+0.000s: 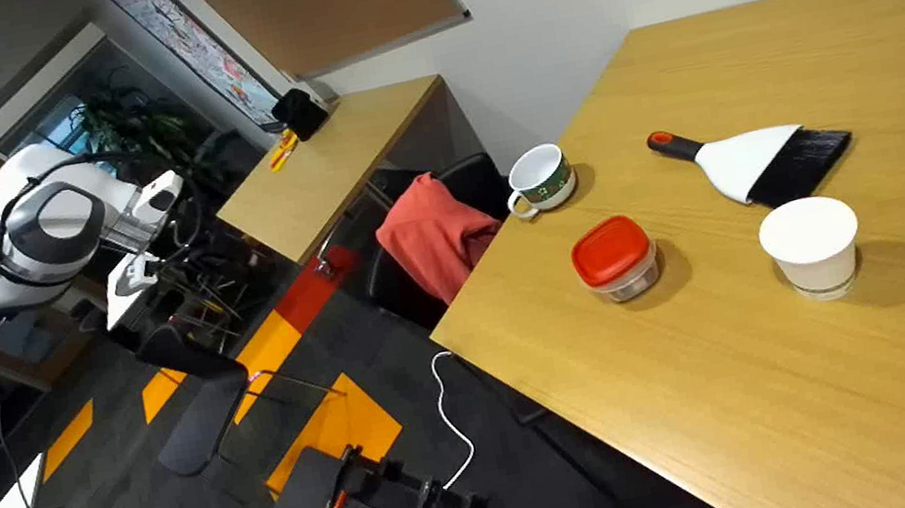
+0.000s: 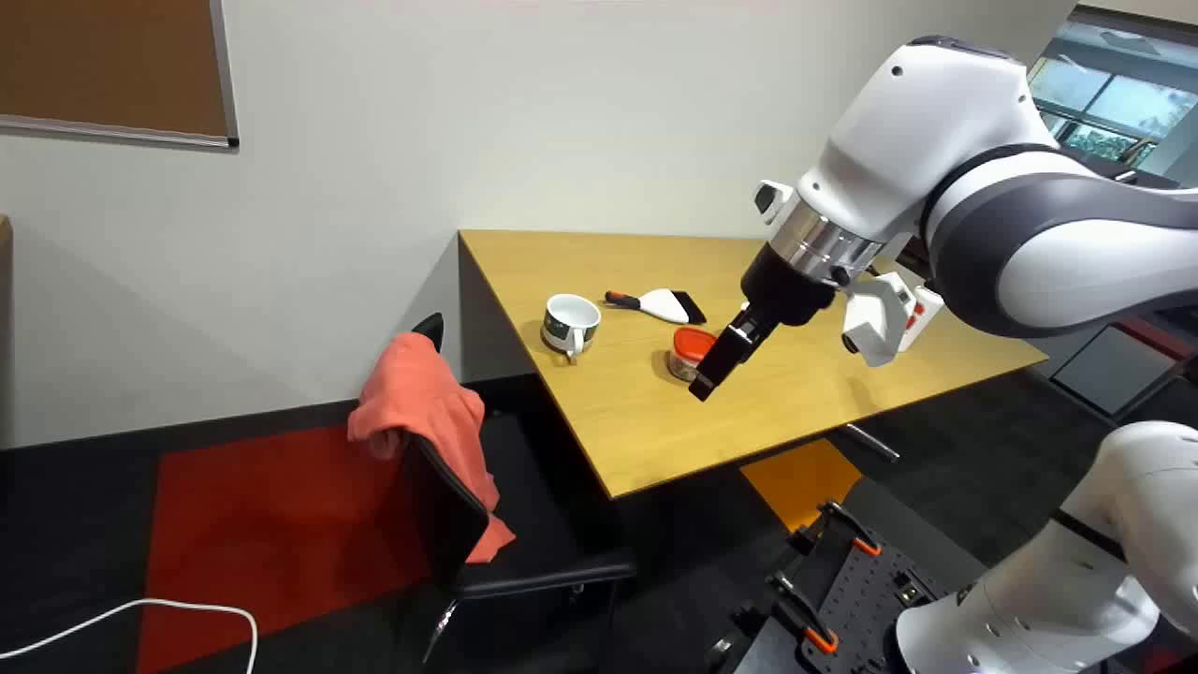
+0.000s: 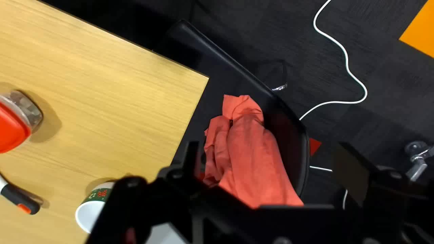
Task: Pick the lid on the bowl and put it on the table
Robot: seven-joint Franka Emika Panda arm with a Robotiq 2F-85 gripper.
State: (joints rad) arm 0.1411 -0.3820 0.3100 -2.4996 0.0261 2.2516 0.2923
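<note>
While your fingers are spread wide, the red lid sits on top of the small clear bowl on the bench. You also have a green and white mug, a brush and a white cup there. Your wrist view shows a pink-red cloth over a black chair.

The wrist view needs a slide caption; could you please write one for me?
Gripper open, with the red lid on its bowl at the frame's left edge, on the wooden table.
</note>
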